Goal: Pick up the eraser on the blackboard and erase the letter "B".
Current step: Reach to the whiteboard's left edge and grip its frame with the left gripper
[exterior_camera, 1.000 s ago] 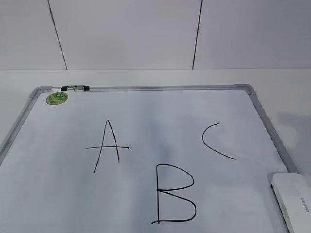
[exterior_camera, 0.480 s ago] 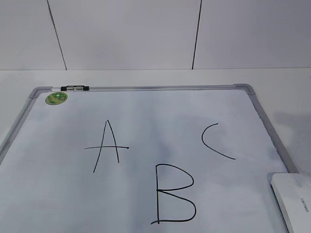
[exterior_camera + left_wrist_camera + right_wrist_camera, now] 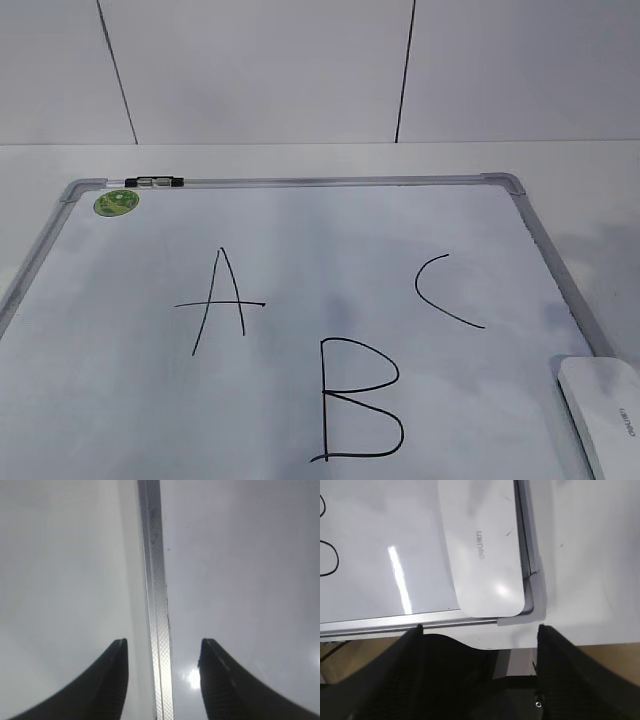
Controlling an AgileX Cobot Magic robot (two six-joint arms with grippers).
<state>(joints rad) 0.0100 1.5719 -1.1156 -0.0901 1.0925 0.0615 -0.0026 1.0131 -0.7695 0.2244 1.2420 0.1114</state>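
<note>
The blackboard (image 3: 300, 215) is a white board with a silver frame, lying flat. The black letter "B" (image 3: 358, 400) is drawn near its front middle, with "A" (image 3: 218, 300) to the left and "C" (image 3: 443, 290) to the right. The white eraser (image 3: 605, 410) lies on the board's front right corner. In the right wrist view the eraser (image 3: 482, 545) lies just ahead of my open right gripper (image 3: 479, 627), which is empty above the table's front edge. My open left gripper (image 3: 162, 652) straddles the board's frame rail (image 3: 154, 580), holding nothing. Neither gripper shows in the exterior view.
A small black-and-silver clip (image 3: 157, 182) and a round green sticker (image 3: 117, 203) sit at the board's far left corner. A white wall with dark seams stands behind the table. The table's front edge (image 3: 560, 647) shows below the board.
The eraser has not moved in the exterior view; nothing visibly changed.
</note>
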